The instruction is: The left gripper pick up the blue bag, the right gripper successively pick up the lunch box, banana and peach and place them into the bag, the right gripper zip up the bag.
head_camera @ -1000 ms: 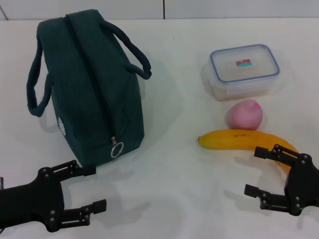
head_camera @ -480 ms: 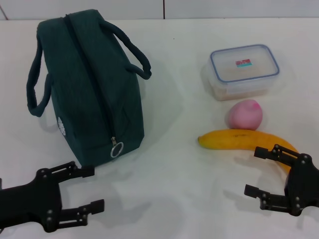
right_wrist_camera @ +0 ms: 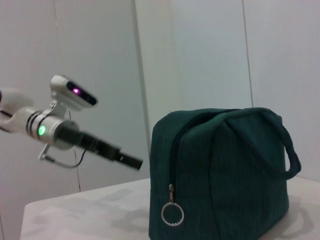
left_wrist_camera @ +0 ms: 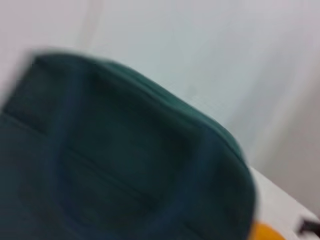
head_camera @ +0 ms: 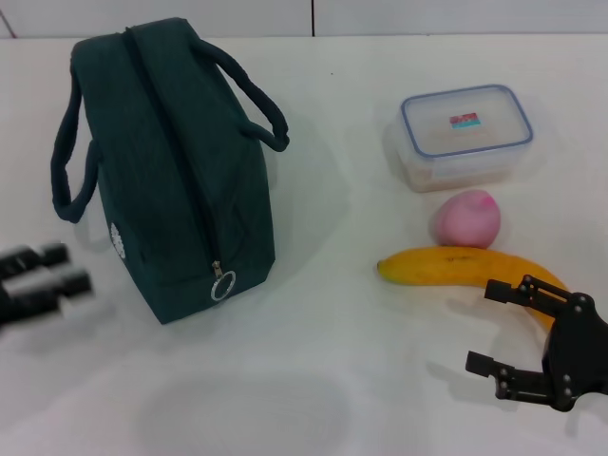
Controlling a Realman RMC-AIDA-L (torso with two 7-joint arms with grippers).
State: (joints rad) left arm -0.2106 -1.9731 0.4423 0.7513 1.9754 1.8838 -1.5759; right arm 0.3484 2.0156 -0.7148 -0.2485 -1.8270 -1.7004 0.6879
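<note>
Two arms are out, but only the left gripper [head_camera: 38, 280] is on the move, a smear at the left edge of the table [head_camera: 313, 361] just beside the lower left side of the blue bag [head_camera: 166, 161]; I cannot tell how wide its fingers stand. The bag sits upright with its zipper closed, the ring pull [head_camera: 223, 285] hanging at the near end and both handles [head_camera: 249, 95] flopped outward. The right gripper [head_camera: 522, 332] hangs spread wide near the front right, close to the banana [head_camera: 465, 266]. The peach [head_camera: 466, 218] rests against the banana, and the lunch box [head_camera: 465, 135] lies just behind the peach.

My worry is the speed of that left arm. Coming in fast and low, it could shove the bag sideways or tip it instead of catching a handle, since the handles droop loose. With the zipper shut, nothing can go in until it is opened.

Half a second ago the left gripper sat at the front left corner, sharp and spread; now it has swung up and away toward the bag's side. The right gripper and the food have not shifted.
</note>
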